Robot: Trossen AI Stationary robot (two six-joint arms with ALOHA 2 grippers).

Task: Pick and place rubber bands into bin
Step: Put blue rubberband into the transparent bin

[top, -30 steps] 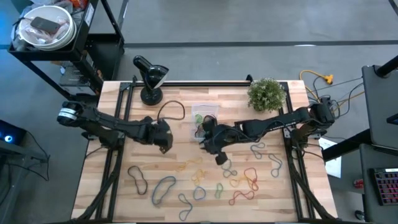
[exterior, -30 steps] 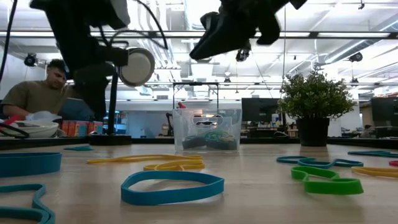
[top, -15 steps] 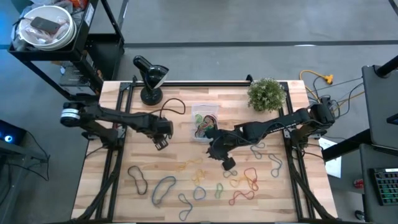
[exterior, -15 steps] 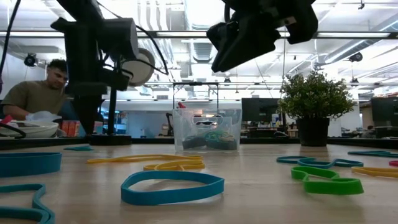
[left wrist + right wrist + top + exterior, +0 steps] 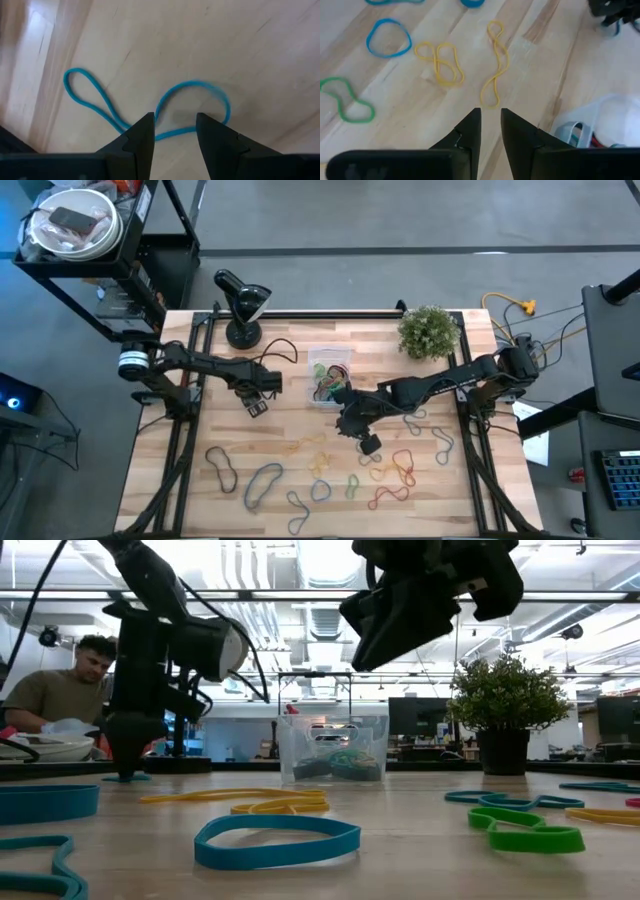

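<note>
A small potted plant (image 5: 429, 331) stands at the tabletop's (image 5: 180, 470) two o'clock corner, and a black desk lamp (image 5: 240, 308) at eleven o'clock, a black cable (image 5: 278, 352) looping from the left arm's wrist toward the bin (image 5: 329, 376). That clear bin sits just toward twelve o'clock from centre, a few coloured bands already inside it. The rest of the rubber bands (image 5: 395, 470) lie scattered over the six o'clock half of the pale wooden tabletop: yellow ones (image 5: 440, 61) near the middle, red, green and blue ones toward four and five o'clock, a dark and a grey one toward seven. Nothing stands between them and the bin except the arms themselves. Beyond the tabletop there is grey floor, a black cart with a white bowl (image 5: 72, 224) at ten o'clock, and a person (image 5: 62, 690) seated at a desk under bright ceiling lights. The left gripper (image 5: 175, 131) is low over the tabletop at nine o'clock from the bin, its jaws standing apart over a blue band (image 5: 150, 112), gripping nothing. The right gripper (image 5: 490, 122) hangs above the tabletop at five o'clock from the bin, its jaws set to a narrow gap, empty, over a long yellow band (image 5: 495, 75).
</note>
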